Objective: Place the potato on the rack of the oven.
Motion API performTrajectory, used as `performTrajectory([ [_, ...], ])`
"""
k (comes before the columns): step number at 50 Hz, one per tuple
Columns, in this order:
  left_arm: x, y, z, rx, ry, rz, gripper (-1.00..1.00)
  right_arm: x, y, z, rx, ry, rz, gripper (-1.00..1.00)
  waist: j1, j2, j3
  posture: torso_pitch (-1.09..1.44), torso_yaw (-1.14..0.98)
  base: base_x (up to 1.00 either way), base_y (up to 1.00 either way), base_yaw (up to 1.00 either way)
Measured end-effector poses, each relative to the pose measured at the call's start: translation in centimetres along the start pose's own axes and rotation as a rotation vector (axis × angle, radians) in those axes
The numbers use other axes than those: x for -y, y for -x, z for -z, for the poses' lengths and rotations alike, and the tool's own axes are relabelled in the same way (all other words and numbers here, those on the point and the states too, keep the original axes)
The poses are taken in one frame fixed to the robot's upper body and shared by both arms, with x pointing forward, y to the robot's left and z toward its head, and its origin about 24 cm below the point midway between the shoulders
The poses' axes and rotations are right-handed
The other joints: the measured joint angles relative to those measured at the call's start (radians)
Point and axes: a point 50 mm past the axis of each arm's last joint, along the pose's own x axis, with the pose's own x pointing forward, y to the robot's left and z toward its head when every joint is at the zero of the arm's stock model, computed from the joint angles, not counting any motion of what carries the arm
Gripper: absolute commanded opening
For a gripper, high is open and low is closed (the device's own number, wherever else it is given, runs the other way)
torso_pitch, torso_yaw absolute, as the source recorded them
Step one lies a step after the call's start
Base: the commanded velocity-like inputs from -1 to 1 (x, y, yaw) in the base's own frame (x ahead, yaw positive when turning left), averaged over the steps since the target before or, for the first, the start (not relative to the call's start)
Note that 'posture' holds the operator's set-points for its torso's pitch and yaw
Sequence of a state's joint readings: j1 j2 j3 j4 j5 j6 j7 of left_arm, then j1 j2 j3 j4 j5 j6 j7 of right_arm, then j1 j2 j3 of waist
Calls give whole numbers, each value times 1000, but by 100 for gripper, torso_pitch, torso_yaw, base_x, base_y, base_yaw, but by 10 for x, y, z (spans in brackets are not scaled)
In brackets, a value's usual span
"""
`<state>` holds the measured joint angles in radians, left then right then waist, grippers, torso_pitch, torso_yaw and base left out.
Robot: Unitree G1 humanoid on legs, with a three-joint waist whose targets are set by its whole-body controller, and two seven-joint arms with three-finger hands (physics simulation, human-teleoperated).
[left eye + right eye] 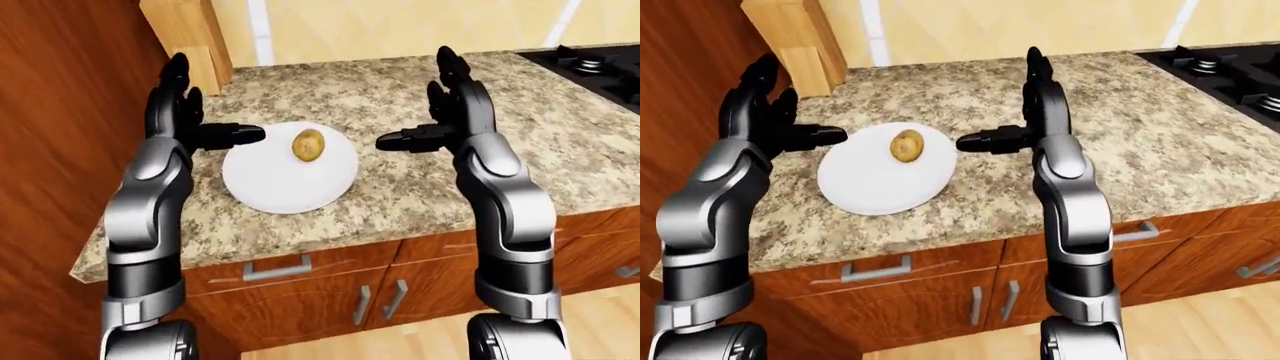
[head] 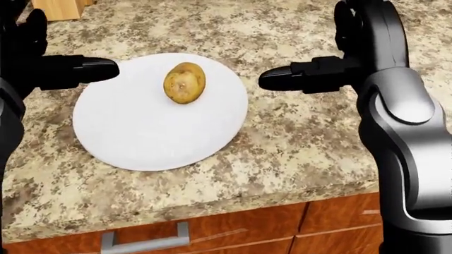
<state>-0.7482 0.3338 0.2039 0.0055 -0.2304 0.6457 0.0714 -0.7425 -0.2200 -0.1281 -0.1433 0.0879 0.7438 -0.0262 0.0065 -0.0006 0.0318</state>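
A yellow-brown potato point(image 2: 185, 82) lies on a white round plate point(image 2: 141, 132) on the speckled granite counter point(image 1: 420, 187). My left hand point(image 1: 185, 112) is open, raised at the plate's left edge, thumb pointing toward the potato. My right hand point(image 1: 445, 112) is open, raised to the right of the plate, thumb pointing left at the potato. Neither hand touches the potato. The oven does not show in any view.
A wooden knife block point(image 1: 190, 37) stands at the counter's top left. A black stove top point(image 1: 600, 64) sits at the top right. A tall wood panel point(image 1: 50, 150) fills the left. Drawers and cabinet doors point(image 1: 380, 296) lie below the counter edge.
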Motion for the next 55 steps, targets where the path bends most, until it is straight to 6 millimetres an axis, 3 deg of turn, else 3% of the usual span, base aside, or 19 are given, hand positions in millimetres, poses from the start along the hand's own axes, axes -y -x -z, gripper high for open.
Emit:
performTrajectory([
  [5, -1, -1, 4, -18, 0, -3, 100, -2, 0, 3, -12, 0, -9, 100, -2, 10, -8, 0, 0, 5, 0, 0],
  [12, 0, 1, -5, 27, 1, 0, 100, 0, 2, -8, 41, 3, 0, 100, -6, 11, -12, 0, 0, 3, 0, 0],
  [21, 0, 0, 3, -19, 2, 1, 100, -1, 0, 2, -8, 5, -2, 100, -10, 6, 9, 0, 0, 0, 0, 0],
  [41, 5, -1, 4, -11, 4, 31, 100, 5, -1, 0, 3, 13, 39, 100, 6, -4, 13, 0, 0, 0, 0, 13],
  [45, -5, 1, -2, 24, 6, -13, 100, -3, 0, -4, 26, 14, 0, 100, 12, -1, 7, 0, 0, 0, 0, 0],
  [52, 11, -1, 5, -11, 7, 50, 100, 10, 0, -1, 10, 19, 58, 100, 7, 12, 14, 0, 0, 0, 0, 41],
  [55, 1, 1, 2, 12, 8, 23, 100, 1, 0, -4, 20, 24, 27, 100, 11, 15, 10, 0, 0, 0, 0, 0],
])
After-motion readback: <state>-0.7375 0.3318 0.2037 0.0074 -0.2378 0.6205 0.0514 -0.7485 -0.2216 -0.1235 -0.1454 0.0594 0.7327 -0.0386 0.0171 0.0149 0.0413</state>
